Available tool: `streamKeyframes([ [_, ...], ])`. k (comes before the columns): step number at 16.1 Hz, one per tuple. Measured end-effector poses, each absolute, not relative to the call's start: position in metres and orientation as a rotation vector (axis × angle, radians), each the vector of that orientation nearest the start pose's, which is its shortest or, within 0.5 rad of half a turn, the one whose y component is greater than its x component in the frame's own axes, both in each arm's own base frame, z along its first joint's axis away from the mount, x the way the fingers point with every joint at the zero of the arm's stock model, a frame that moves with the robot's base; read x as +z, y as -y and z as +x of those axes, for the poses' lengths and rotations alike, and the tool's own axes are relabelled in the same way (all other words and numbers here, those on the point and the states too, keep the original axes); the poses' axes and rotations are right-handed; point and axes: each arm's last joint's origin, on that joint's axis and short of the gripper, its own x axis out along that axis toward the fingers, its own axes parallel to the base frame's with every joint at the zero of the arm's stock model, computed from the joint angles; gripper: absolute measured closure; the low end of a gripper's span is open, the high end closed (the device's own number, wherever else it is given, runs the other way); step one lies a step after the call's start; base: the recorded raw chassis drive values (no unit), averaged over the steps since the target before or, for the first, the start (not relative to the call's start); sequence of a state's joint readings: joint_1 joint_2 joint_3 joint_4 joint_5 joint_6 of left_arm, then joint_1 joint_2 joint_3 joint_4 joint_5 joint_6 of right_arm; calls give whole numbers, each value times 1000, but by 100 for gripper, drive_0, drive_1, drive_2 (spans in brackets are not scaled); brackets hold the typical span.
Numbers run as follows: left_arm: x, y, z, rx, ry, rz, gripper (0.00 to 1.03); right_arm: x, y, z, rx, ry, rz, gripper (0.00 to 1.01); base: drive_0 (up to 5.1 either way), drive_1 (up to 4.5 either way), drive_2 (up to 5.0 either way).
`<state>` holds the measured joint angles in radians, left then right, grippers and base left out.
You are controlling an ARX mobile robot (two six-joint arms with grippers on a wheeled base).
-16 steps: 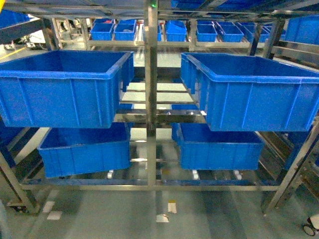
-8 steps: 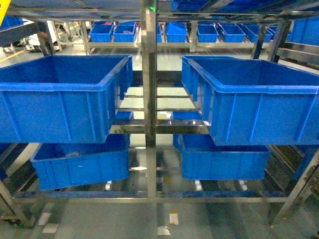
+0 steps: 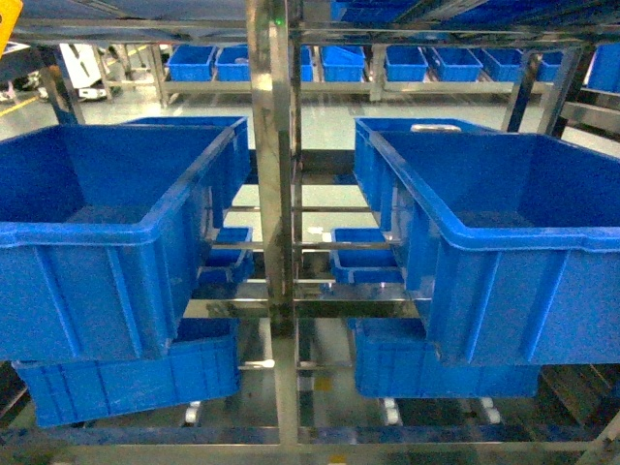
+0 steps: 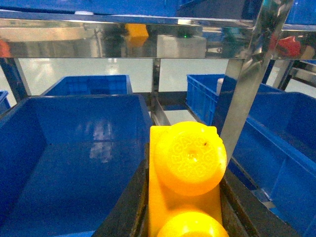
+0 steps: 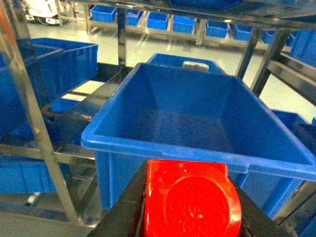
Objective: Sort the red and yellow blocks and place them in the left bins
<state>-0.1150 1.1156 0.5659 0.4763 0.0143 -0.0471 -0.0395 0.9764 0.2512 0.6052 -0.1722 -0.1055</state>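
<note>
Carrying the yellow brick (image 4: 185, 182) clamped in the left gripper (image 4: 182, 217) beside the left bin (image 4: 74, 163), and the red cube (image 5: 190, 200) clamped in the right gripper (image 5: 190, 217) before the right-hand crate (image 5: 197, 113), risks dropping red in the wrong crate.

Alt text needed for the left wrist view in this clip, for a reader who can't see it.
A yellow two-stud brick fills the lower centre, clamped between the dark fingers of the left gripper. Beyond and left of it sits a deep blue bin, apparently empty, on a steel rack, with more blue bins behind and to the right.
</note>
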Motion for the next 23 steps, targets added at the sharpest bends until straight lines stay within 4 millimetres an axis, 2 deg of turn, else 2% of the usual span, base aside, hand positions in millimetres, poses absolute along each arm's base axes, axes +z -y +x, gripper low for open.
streamKeyframes([
  [2,258,28,238,-132,-68,-43,76,194,3,190,138,-102,-94,74,0,0,0],
  [5,260,28,237,-132,-56,-44,76,194,3,190,139,-102,-94,74,-2,425,-428],
  [12,258,28,238,-132,-69,-43,76,194,3,191,137,-96,-95,74,0,0,0],
  [23,258,28,238,-131,-69,-43,76,188,15,222,128,-133,-110,74,0,0,0],
])
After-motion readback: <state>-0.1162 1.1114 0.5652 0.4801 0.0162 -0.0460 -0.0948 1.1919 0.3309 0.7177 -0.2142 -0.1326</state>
